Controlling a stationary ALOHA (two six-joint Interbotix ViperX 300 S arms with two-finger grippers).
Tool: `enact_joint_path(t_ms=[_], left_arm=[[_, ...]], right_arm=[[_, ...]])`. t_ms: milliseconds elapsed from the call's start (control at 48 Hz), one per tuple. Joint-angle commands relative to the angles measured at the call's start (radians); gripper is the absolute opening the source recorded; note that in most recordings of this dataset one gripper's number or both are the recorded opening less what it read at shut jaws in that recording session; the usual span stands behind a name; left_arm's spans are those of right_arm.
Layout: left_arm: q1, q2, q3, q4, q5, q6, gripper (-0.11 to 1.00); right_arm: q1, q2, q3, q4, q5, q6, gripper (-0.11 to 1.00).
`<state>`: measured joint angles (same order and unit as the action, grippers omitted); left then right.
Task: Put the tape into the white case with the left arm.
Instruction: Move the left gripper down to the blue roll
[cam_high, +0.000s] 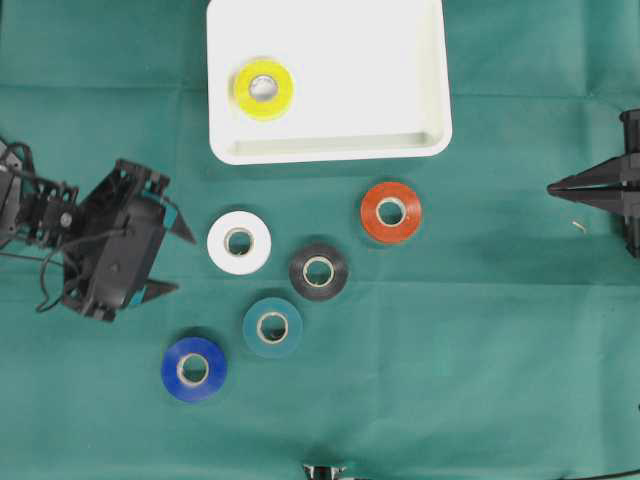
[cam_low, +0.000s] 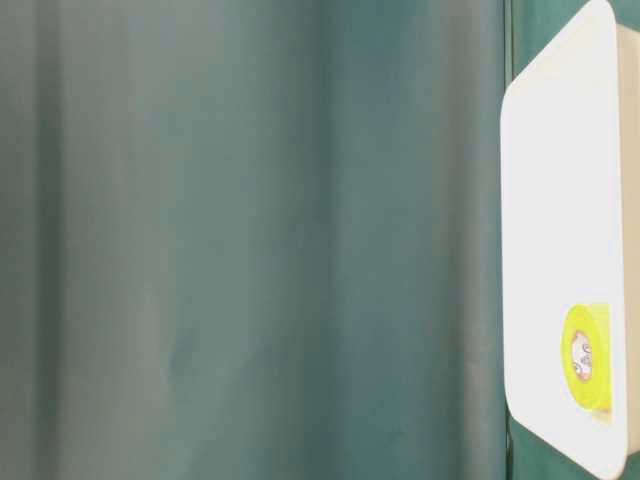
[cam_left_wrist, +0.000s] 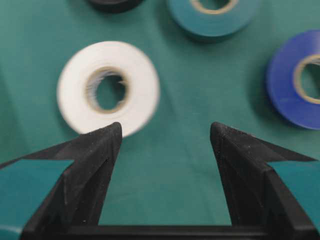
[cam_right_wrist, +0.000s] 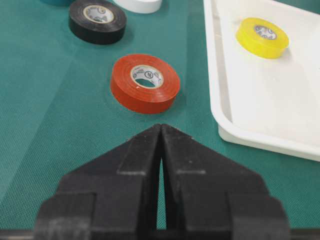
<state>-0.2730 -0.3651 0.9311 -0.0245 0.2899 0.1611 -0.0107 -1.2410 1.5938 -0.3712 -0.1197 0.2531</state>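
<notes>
a green-covered desk (cam_high: 480, 350) was viewed from overhead. the white case (cam_high: 400, 90) was placed at the top centre, and a yellow tape (cam_high: 263, 88) was seen lying flat inside it, near its left wall. five more rolls were laid flat on the cloth below the case, each apart from the others: a red tape (cam_high: 390, 212) nearest the case, a white tape (cam_high: 239, 242), a black tape (cam_high: 318, 271), a teal tape (cam_high: 272, 327) and a blue tape (cam_high: 194, 369).

the left pincer (cam_high: 178, 260) was shown at the left of the desk, its teal-banded fingers spread wide with nothing between them. its tips were pointed toward the white tape, just beside it but not touching. in the left wrist view that roll was found ahead of the left finger (cam_left_wrist: 85, 170), slightly blurred, with the teal and blue rolls farther on.

the right pincer (cam_high: 553, 187) was seen at the right edge, well apart from the rolls, its all-black fingers pressed together and nothing gripped. in its wrist view the red tape was seen straight ahead of the closed tips.

in the table-level view only the case and the yellow roll were visible.
</notes>
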Motion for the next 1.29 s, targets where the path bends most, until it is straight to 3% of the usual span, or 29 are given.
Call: enact_joint_path(t_ms=[0, 208, 500, 1083, 1270], left_arm=[[-0.038, -0.005, -0.014, -0.002, -0.008, 0.003, 0.71], [-0.11, -0.005, -0.009, -0.002, -0.009, -0.026, 0.71], [-0.135, 0.018, -0.018, -0.002, -0.017, -0.046, 0.7], [-0.202, 0.307, -0.198, -0.002, -0.064, -0.046, 0.7], [-0.202, 0.348, -0.206, -0.002, -0.061, -0.048, 0.7]], right_arm=[[-0.002, 0.006, 0.005, -0.005, -0.008, 0.002, -0.09], [-0.002, 0.006, 0.005, -0.005, -0.008, 0.002, -0.09], [-0.002, 0.006, 0.005, -0.005, -0.009, 0.002, -0.09], [-0.002, 0.006, 0.005, -0.005, -0.008, 0.002, -0.09], [-0.002, 0.006, 0.005, -0.005, -0.008, 0.002, -0.09]])
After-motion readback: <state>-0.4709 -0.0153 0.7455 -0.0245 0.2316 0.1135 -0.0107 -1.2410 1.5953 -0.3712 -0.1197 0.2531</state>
